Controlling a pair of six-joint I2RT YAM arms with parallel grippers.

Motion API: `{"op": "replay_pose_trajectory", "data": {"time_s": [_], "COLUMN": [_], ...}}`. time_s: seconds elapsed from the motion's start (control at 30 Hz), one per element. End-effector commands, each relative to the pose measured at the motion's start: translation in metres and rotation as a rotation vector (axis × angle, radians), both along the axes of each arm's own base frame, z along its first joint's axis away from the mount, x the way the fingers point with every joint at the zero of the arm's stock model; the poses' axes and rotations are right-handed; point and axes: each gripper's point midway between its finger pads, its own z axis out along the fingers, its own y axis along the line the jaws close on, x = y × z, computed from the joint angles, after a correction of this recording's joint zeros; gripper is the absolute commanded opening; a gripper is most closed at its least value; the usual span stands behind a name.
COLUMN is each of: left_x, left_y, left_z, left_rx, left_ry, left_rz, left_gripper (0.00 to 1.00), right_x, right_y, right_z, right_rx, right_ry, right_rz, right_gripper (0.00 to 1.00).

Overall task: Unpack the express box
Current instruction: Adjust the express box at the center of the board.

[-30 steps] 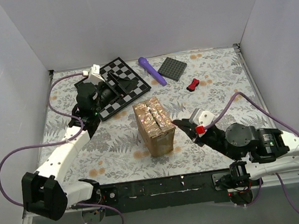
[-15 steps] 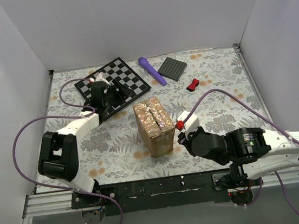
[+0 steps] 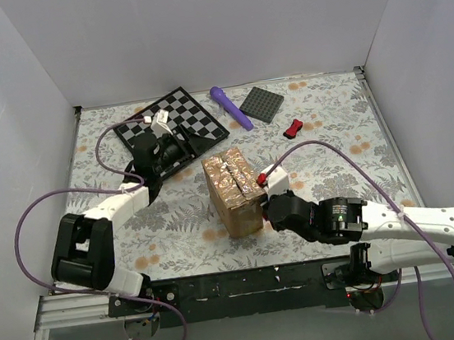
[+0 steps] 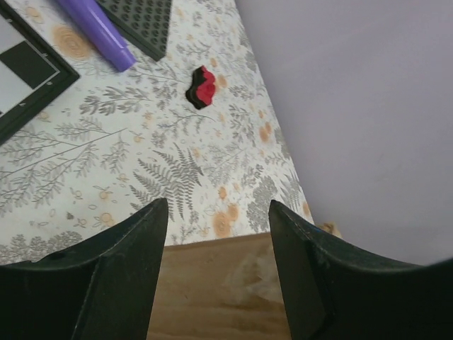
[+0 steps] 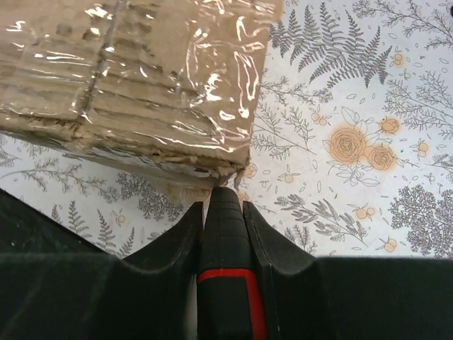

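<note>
Top external: chessboard (image 3: pixel 197 117), purple tube (image 3: pixel 230 107) and grey plate (image 3: pixel 263 103) behind express box (image 3: pixel 234 190).

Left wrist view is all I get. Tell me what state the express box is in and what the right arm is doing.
Observer: The express box stands mid-table with its flaps shut and taped over.
Operator: Now the right arm.
Observer: The right end effector is beside the box's right face.
Operator: Report what it holds.
Observer: A slim black tool with a red mark, tip close to the box's top edge.
</note>
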Motion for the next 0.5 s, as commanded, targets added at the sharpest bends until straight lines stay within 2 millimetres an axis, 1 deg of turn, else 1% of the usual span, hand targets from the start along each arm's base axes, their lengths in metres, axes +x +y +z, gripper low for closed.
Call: {"op": "replay_pose_trajectory", "data": {"time_s": [0.0, 0.03, 0.2, 0.23, 0.27, 0.37, 0.43, 0.47], "left_x": [-0.032, -0.036, -0.058, -0.064, -0.068, -0.081, -0.088, -0.092], "left_y": [-0.010, -0.010, -0.007, -0.007, -0.006, -0.001, -0.002, -0.002], "left_z": [0.042, 0.039, 0.041, 0.047, 0.042, 0.043, 0.041, 0.044], "left_rx": [-0.061, -0.062, -0.082, -0.091, -0.089, -0.095, -0.096, -0.100], "left_ry": [-0.145, -0.139, -0.138, -0.149, -0.136, -0.134, -0.121, -0.122], "left_rz": [-0.107, -0.113, -0.130, -0.132, -0.129, -0.122, -0.132, -0.133], "left_gripper": [0.57, 0.57, 0.57, 0.57, 0.57, 0.57, 0.57, 0.57], "right_x": [0.026, 0.034, 0.049, 0.054, 0.057, 0.067, 0.076, 0.079], "right_y": [0.024, 0.022, 0.029, 0.028, 0.031, 0.033, 0.035, 0.038], "right_z": [0.023, 0.023, 0.027, 0.030, 0.030, 0.033, 0.036, 0.039], "right_rx": [0.133, 0.129, 0.117, 0.121, 0.123, 0.118, 0.124, 0.129], "right_ry": [-0.034, -0.036, -0.057, -0.062, -0.063, -0.079, -0.095, -0.100], "right_rz": [-0.012, -0.028, -0.005, -0.013, -0.011, -0.013, -0.016, -0.012], "right_gripper": [0.01, 0.01, 0.01, 0.01, 0.01, 0.01, 0.01, 0.01]}}
